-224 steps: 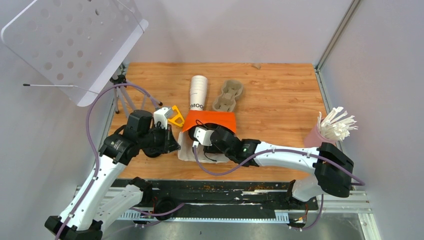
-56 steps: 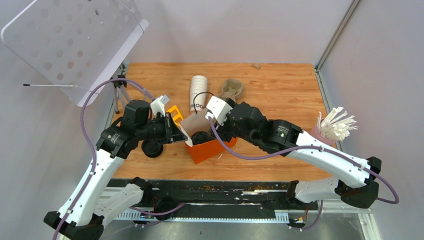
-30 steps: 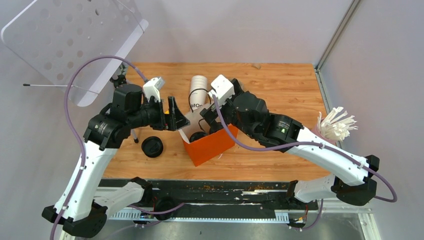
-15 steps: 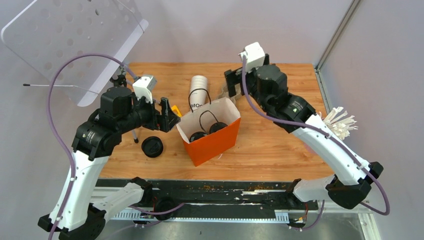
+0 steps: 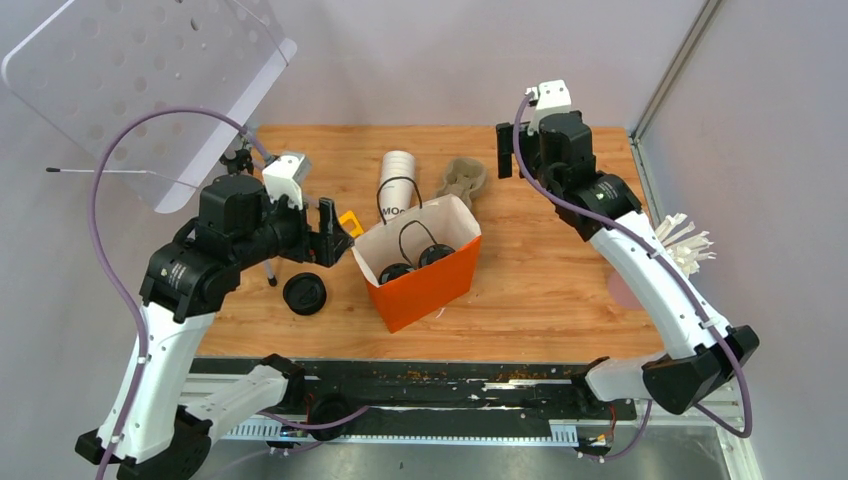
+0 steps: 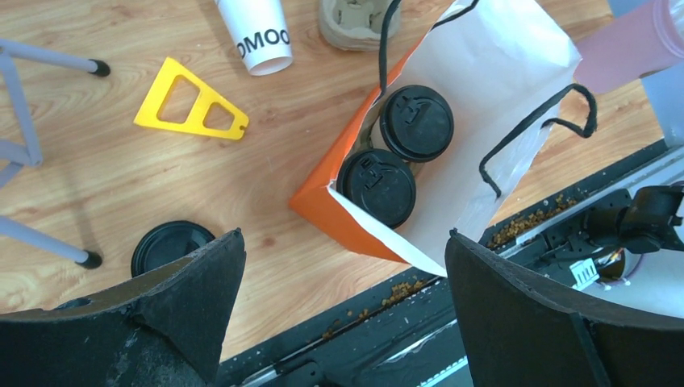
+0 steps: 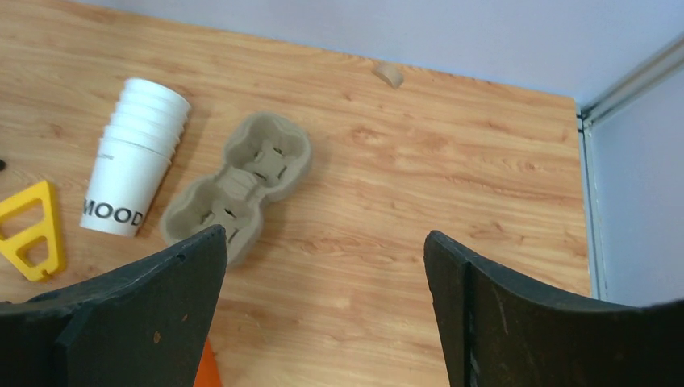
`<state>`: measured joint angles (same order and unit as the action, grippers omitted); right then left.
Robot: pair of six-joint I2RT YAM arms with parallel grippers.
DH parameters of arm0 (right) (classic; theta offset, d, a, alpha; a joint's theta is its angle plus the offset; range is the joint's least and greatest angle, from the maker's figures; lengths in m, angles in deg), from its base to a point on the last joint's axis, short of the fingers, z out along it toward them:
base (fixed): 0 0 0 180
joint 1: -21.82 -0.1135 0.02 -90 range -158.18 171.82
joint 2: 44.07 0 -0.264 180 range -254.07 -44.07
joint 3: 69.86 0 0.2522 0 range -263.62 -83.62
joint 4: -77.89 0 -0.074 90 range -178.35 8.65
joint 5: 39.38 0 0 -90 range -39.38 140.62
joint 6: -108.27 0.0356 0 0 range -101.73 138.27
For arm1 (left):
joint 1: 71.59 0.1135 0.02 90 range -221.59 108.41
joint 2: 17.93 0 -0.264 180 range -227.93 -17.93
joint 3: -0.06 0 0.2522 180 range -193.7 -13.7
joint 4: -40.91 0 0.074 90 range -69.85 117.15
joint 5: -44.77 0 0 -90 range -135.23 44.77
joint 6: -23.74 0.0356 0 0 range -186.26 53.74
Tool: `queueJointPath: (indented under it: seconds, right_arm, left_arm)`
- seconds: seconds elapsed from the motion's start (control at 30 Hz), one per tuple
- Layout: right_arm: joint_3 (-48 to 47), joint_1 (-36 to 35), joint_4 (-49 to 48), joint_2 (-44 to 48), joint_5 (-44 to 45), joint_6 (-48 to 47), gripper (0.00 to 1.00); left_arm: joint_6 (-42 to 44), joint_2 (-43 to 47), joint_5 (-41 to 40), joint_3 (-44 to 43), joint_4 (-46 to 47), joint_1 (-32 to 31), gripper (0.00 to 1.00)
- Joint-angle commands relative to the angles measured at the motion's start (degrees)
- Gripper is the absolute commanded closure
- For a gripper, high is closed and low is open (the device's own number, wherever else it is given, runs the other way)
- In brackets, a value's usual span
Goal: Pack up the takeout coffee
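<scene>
Left fingers (image 5: 333, 232): mine, spread as wide as they go, nothing held, hovering just left of the orange bag (image 5: 425, 288). Loose black lid (image 5: 304, 294) lies on the counter (image 5: 560, 290) near them, with a yellow triangle (image 6: 193, 109) beside. Takeout coffee (image 6: 377, 187) stands upright inside the bag, black lid up, and a second lidded cup (image 6: 416, 122) sits just beside it. Behind the bag I note a stack of white cups (image 5: 397, 180), then a cardboard carrier (image 5: 462, 182). Right fingers (image 5: 505, 150): wide apart, empty, raised over the counter's far edge.
</scene>
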<state>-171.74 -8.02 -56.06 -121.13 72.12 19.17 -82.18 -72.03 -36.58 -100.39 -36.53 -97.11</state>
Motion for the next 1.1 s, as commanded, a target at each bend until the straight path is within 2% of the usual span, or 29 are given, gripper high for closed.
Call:
queueJointPath:
  seconds: [0.0,0.17,0.27,0.43,0.57,0.8,1.07]
  right_arm:
    - [-1.18,2.18,7.7,3.63,1.47,-0.3,0.09]
    - [-2.59,6.82,19.46,6.08,6.27,-0.64,0.11]
    - [-6.2,9.31,26.11,6.49,11.1,-4.01,0.11]
    - [-3.81,14.05,30.26,9.86,17.27,-8.95,0.11]
    - [-2.45,18.87,34.28,12.06,14.92,-7.08,0.2]
    - [0.37,19.91,40.89,14.24,19.11,-2.34,0.28]
    - [5.44,20.0,43.79,17.82,15.48,3.44,0.44]
  left_arm:
    - [0.56,2.05,-2.79,0.99,-0.25,-0.15,0.0]
    - [0.84,3.63,-1.9,4.86,2.15,-0.15,0.0]
    - [0.42,3.61,-1.99,5.57,1.23,-0.15,0.0]
    - [1.94,6.52,2.24,8.43,5.34,-0.15,0.0]
    - [-1.47,9.34,3.73,9.21,6.19,-0.29,0.0]
    - [-3.09,10.01,10.81,7.62,4.95,-0.38,0.0]
    - [-4.04,10.56,12.82,8.08,5.78,-0.59,0.0]
